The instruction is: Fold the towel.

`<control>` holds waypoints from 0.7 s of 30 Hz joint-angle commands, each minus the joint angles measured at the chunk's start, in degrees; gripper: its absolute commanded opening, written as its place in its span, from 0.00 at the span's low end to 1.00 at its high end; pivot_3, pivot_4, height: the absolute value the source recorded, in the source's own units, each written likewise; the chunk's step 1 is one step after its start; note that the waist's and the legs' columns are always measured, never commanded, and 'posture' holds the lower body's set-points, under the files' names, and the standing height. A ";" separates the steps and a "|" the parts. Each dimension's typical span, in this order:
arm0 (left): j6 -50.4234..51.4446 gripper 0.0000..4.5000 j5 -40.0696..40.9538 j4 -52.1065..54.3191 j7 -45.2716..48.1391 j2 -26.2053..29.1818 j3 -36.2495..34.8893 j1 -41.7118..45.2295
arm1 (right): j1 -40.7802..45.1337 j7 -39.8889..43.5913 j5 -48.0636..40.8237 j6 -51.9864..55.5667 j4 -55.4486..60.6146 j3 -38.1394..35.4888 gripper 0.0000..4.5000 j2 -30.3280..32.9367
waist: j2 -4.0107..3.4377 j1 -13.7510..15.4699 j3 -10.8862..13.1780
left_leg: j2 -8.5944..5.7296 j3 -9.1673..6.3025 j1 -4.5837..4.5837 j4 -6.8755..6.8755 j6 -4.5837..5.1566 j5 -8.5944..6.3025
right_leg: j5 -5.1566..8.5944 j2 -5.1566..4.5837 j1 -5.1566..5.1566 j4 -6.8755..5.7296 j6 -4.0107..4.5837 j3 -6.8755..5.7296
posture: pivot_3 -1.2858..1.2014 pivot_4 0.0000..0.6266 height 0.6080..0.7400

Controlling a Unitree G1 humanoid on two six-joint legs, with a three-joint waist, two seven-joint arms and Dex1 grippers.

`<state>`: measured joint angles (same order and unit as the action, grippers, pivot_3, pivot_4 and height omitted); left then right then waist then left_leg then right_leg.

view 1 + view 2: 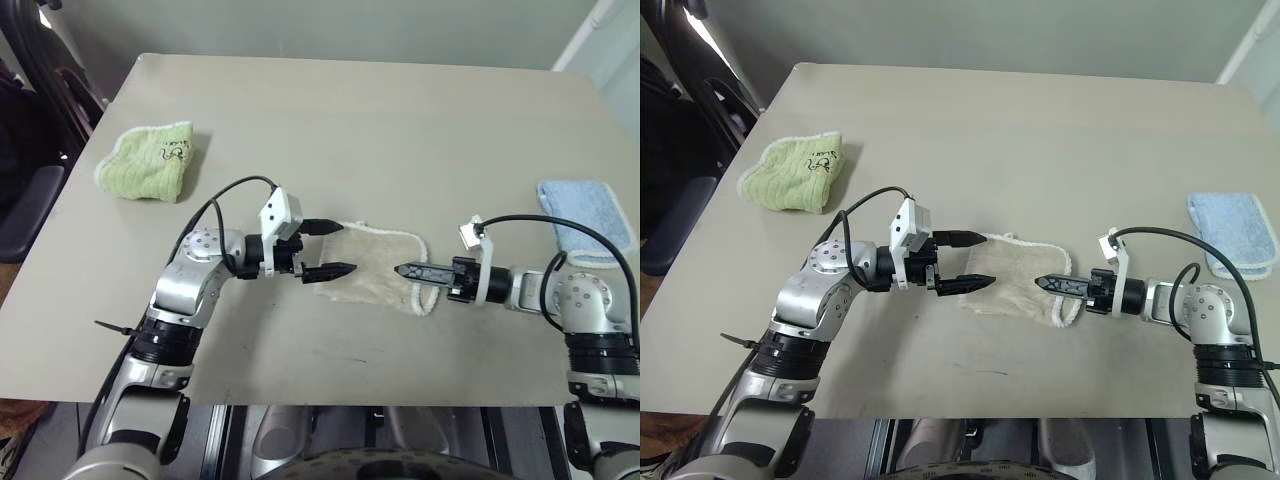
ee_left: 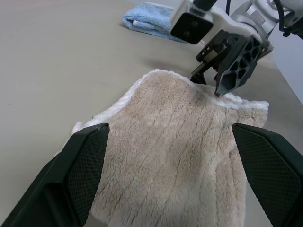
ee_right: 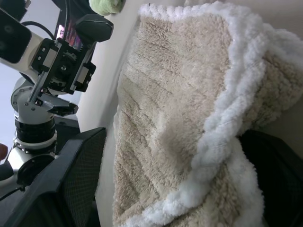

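The towel (image 1: 375, 262) is a beige terry cloth with white edging, lying folded in the middle of the table (image 1: 350, 120). My left gripper (image 1: 335, 250) hovers at its left end, open, with its fingers (image 2: 80, 165) spread wide over the cloth (image 2: 180, 142). My right gripper (image 1: 405, 270) comes in from the right at the towel's right end. In the right wrist view the towel's white-edged rim (image 3: 222, 127) lies between this gripper's (image 3: 175, 142) two fingers, which stand apart. The two grippers point at each other across the towel.
A lime-green towel (image 1: 148, 160) lies folded at the table's far left. At the right edge rests a light-blue towel (image 1: 585, 220), also folded. A dark chair (image 1: 40, 150) stands beyond the left edge. The table's front edge runs beneath the lower parts of both arms.
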<state>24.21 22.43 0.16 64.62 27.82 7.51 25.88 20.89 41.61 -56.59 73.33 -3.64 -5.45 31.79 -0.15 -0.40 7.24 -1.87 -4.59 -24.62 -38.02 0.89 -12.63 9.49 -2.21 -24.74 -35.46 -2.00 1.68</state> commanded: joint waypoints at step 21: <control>-8.27 1.00 -0.79 -10.40 2.57 -3.02 -0.82 3.28 | 0.41 -9.55 -12.79 8.70 10.62 -16.98 0.00 -4.10 | -0.05 0.76 0.03 | -0.02 0.01 -0.22 -0.06 0.02 0.01 | 0.05 -0.01 -0.19 -0.12 0.09 -0.02 | 0.52 0.24 0.95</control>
<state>16.71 20.88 -9.78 67.06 25.35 7.82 27.52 19.84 34.95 -64.01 81.37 3.37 -16.84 27.59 -0.21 0.36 7.27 -1.89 -4.58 -24.90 -38.09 0.73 -12.49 9.54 -2.22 -24.97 -35.58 -1.92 1.65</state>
